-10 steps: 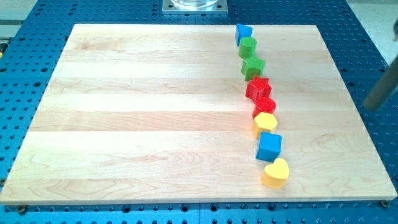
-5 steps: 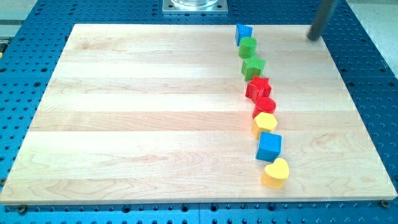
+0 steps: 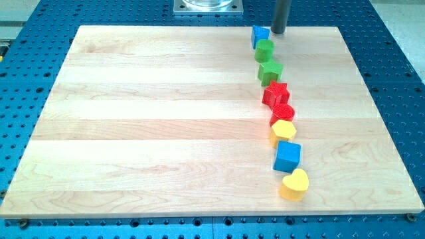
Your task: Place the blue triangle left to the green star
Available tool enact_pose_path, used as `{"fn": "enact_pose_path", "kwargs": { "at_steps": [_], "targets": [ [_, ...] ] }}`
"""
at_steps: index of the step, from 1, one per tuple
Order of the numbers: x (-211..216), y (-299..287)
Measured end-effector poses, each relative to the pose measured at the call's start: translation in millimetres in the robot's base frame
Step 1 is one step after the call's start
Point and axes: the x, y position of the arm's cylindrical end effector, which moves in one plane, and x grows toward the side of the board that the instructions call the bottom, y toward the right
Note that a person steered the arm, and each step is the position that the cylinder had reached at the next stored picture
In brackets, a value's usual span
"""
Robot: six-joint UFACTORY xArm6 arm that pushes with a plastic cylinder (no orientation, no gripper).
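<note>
The blue triangle (image 3: pixel 259 36) sits at the top edge of the wooden board, at the head of a curved line of blocks. Just below it is a green round block (image 3: pixel 265 50), and below that the green star (image 3: pixel 270 70). My tip (image 3: pixel 278 32) is at the top edge of the board, just to the right of the blue triangle and very close to it. I cannot tell whether it touches.
The line runs on downward: a red star (image 3: pixel 275 93), a red round block (image 3: pixel 283 112), a yellow block (image 3: pixel 282 131), a blue cube (image 3: pixel 287 157) and a yellow heart (image 3: pixel 294 184). The wooden board (image 3: pixel 146 119) lies on a blue perforated table.
My rod has swept from the view's right edge up and leftward to the top of the board beside the blue triangle. No block has moved.
</note>
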Motion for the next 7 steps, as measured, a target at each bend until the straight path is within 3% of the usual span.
{"fn": "enact_pose_path", "kwargs": {
  "at_steps": [2, 4, 6, 7],
  "targets": [
    [25, -50],
    [96, -121],
    [115, -120],
    [85, -116]
  ]
}}
